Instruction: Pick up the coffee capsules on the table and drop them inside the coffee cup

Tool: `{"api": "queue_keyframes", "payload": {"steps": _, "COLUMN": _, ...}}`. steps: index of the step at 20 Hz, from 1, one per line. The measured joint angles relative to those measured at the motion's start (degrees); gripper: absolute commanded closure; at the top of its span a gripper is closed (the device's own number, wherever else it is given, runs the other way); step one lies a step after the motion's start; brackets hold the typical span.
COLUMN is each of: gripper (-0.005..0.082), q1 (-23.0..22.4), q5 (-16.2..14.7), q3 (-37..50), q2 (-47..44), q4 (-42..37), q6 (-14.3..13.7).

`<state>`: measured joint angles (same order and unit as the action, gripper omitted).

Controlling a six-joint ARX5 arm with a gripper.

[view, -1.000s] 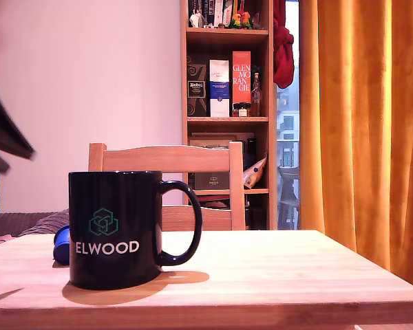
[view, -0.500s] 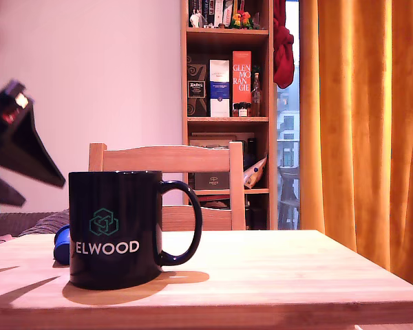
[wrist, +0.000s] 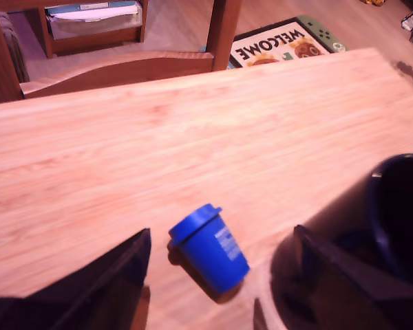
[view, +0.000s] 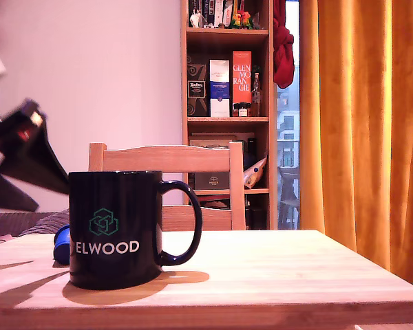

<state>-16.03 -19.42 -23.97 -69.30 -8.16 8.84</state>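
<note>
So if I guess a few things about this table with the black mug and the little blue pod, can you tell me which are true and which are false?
1. The blue capsule lies on its side on the table. True.
2. The capsule is already inside the coffee cup. False: it lies on the tabletop beside the cup.
3. The gripper has its jaws open, not yet around the capsule. True.
4. The jaws are squeezing the capsule. False: they are still above it.
5. The cup has tipped over. False: it stands upright, with its handle towards the exterior view's right.
</note>
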Motion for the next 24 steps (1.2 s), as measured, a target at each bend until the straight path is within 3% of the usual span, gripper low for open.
{"api": "queue_keyframes", "payload": {"steps": 12, "gripper": 0.0166, "q1": 0.0, "q5": -4.4, "q3": 0.0, "q2": -10.9, "q4": -9.0, "q6": 0.0}}
{"api": "queue_keyframes", "payload": {"steps": 24, "gripper": 0.0166, "q1": 0.0, "q5": -2.6, "q3": 0.0, "q2": -14.4, "q4": -10.2, "q6": -0.4}}
